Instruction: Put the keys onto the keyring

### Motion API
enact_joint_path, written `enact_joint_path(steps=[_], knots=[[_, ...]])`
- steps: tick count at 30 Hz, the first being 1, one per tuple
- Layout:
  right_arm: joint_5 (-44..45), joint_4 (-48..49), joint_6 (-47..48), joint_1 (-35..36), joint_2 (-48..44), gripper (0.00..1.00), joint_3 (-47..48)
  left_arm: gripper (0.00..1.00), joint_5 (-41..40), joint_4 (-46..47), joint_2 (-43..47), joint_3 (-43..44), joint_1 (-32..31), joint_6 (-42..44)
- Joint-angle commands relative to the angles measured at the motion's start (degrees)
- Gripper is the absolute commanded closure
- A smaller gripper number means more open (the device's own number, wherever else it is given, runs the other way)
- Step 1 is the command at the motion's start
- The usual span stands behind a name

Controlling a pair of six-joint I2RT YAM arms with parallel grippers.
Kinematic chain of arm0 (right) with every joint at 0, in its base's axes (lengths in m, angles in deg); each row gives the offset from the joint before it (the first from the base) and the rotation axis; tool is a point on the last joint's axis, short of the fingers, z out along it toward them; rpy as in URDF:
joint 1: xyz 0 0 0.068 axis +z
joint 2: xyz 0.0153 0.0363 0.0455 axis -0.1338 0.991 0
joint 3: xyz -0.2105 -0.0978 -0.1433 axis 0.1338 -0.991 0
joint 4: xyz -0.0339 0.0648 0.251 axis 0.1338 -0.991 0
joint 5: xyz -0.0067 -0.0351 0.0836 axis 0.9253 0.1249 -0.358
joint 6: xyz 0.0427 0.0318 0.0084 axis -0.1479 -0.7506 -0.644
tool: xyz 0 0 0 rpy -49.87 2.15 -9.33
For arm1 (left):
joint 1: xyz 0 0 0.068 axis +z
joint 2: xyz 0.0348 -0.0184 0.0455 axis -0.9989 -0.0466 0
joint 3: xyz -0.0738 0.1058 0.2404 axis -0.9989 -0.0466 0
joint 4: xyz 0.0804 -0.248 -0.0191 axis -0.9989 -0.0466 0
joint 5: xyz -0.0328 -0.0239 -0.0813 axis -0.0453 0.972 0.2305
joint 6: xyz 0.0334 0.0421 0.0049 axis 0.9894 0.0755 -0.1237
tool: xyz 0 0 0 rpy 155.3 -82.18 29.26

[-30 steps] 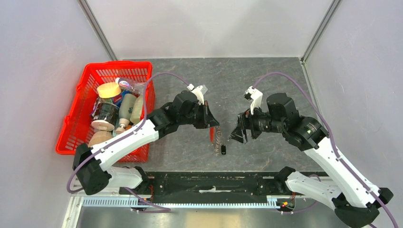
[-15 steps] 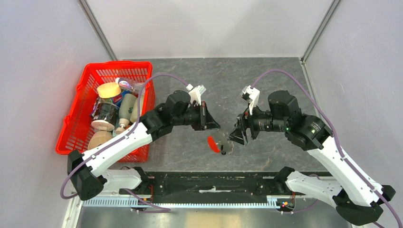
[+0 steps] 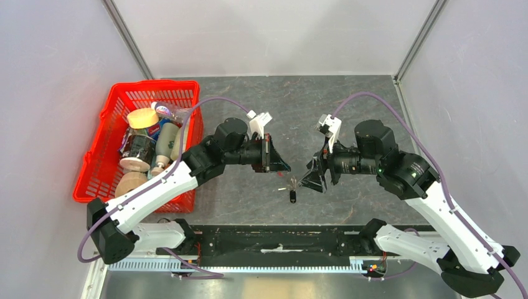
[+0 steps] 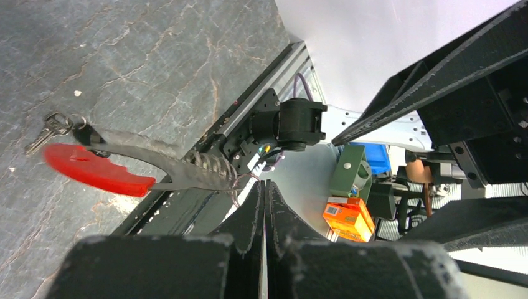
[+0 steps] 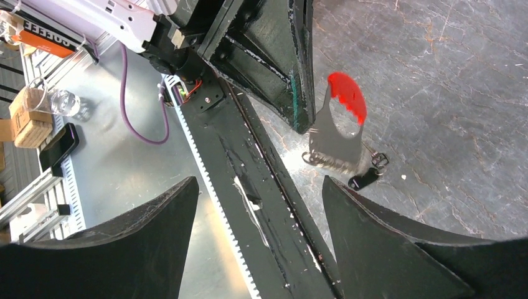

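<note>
My left gripper (image 3: 285, 168) is shut, and in the left wrist view (image 4: 264, 184) its tips pinch a thin wire ring of the keyring (image 4: 180, 168). The keyring is a grey oblong with a red curved strip (image 4: 93, 171), and it hangs from the tips over the table. The keys, a small silver key (image 4: 50, 126) with a black fob (image 4: 88, 134), dangle from its far end. In the right wrist view the keyring (image 5: 336, 140) hangs from the left fingers (image 5: 292, 75), with the fob (image 5: 364, 180) below it. My right gripper (image 3: 310, 177) (image 5: 260, 180) is open and empty, just right of the keyring (image 3: 291, 184).
A red basket (image 3: 155, 84) full of bottles and jars stands at the left, close behind the left arm. A black rail (image 3: 280, 240) runs along the table's near edge below the grippers.
The keyring has swung under the left gripper and its red strip has turned nearly out of the top view. The left gripper has risen slightly, and the right gripper has edged closer.
</note>
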State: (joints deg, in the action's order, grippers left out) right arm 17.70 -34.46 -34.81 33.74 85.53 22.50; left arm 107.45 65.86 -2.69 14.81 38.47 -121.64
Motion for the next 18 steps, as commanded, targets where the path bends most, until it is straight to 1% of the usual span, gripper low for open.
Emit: enact_joint_path(steps=[1,6,12,18], knots=[[-2.67,3.12,1.35,0.22,-0.99,0.20,-0.44,0.98,4.66,3.86,2.39,2.40,0.17,0.36],[-3.81,2.87,1.48,0.23,-1.45,0.21,-0.52,0.98,4.73,3.99,3.01,2.51,0.17,-0.42],[-4.40,2.15,2.70,0.18,-1.88,0.22,-0.92,0.98,5.49,6.24,3.64,2.14,0.17,-2.84],[-5.88,5.03,3.86,0.22,-0.49,0.29,-1.80,0.98,8.29,7.20,3.11,2.76,0.17,-2.98]])
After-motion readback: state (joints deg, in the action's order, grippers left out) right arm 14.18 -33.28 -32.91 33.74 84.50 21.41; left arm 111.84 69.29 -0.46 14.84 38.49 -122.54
